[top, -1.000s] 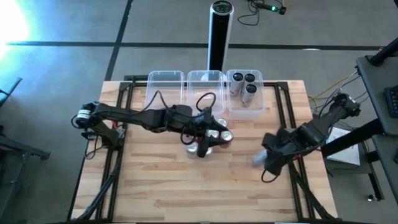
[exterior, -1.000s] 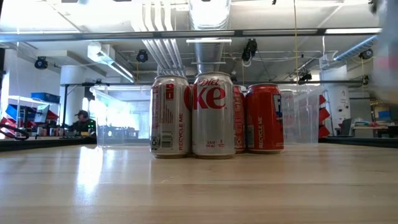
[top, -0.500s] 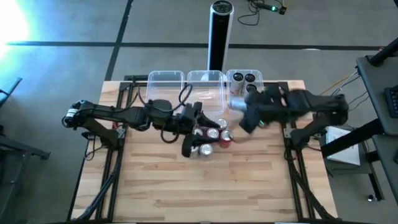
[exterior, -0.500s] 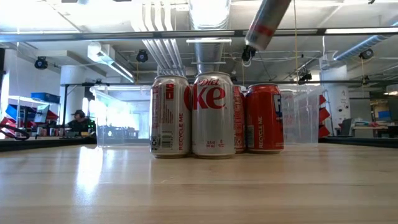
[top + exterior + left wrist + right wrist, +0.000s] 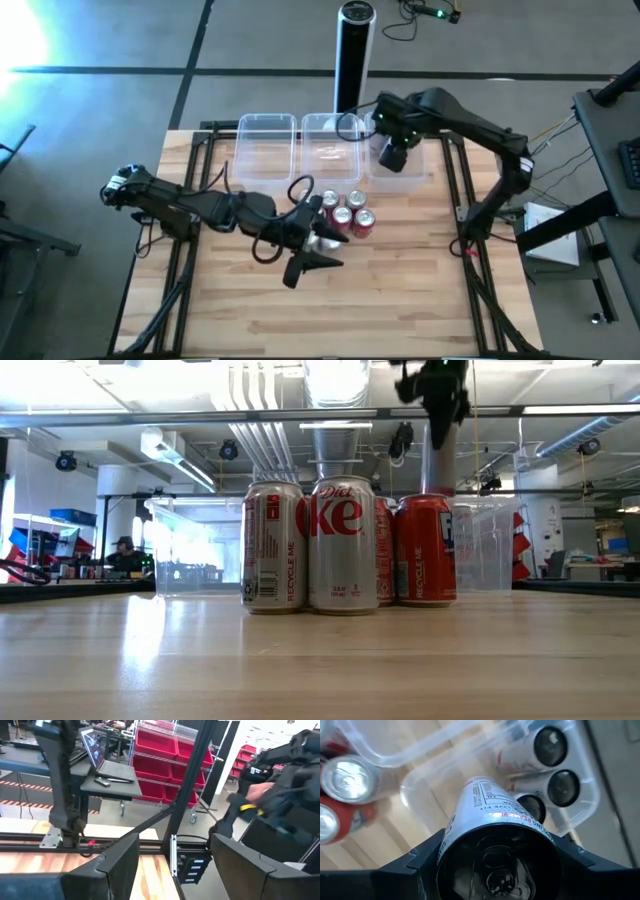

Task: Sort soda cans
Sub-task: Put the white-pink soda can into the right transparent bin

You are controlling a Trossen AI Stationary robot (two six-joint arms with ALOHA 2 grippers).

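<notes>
My right gripper is shut on a silver soda can and holds it over the right clear tub. Three dark-topped cans stand in that tub. A cluster of red and silver soda cans stands on the table's middle, also in the low view. My left gripper hovers high over the cluster's near side, pointing level toward the table's right. It is open, with nothing between its fingers. My right gripper pinches the silver can's side wall near its top end between its two fingers. The fingers come steeply from above. The can hangs nearly upright below them, top end up, over the right tub.
Two more clear tubs, left and middle, stand along the far edge beside the right one. A tall black cylinder post rises behind the table. Bare wood lies near and to both sides of the cluster.
My right gripper has swung with the silver can from the table's right side to the far edge, over the right tub, and tipped to point more steeply down. The can has gone from tilted to nearly upright. My left gripper has drawn back from the cluster toward the near edge and risen.
</notes>
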